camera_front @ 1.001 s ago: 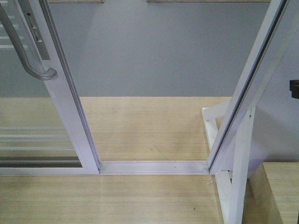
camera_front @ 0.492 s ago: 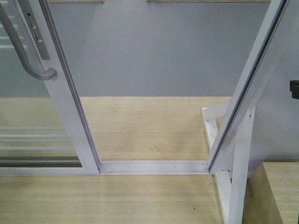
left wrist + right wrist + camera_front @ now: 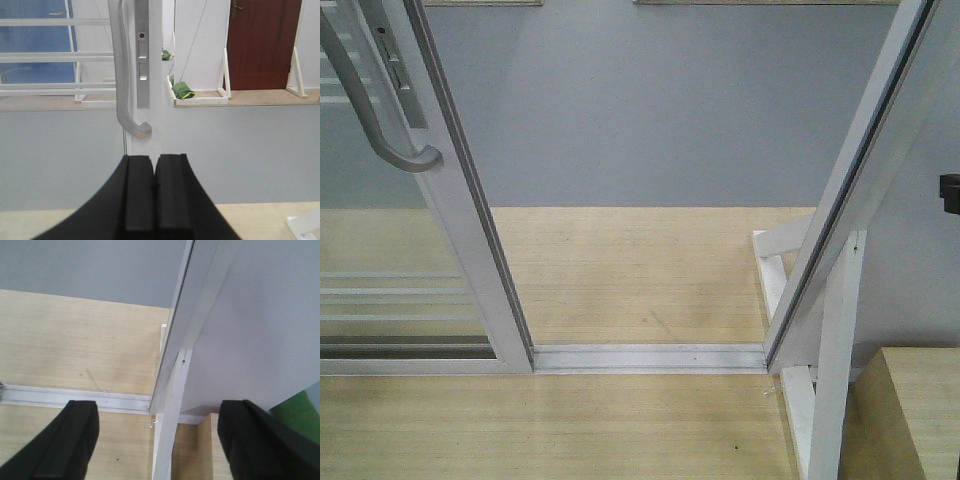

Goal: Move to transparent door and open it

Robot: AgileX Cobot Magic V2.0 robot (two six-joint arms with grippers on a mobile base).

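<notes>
Front camera looks down at the floor track (image 3: 650,357); left wrist faces the door handle (image 3: 121,75) close-up (right wrist shares the track).

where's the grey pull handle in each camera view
Exterior front view: the grey pull handle is at the upper left edge, on the transparent door upright.
Left wrist view: upper centre-left, curving down just above the left gripper, whose jaws are shut.
Right wrist view: not in it; the right gripper jaws are open.
Shared landmark: the white floor track, also in the right wrist view.
</notes>
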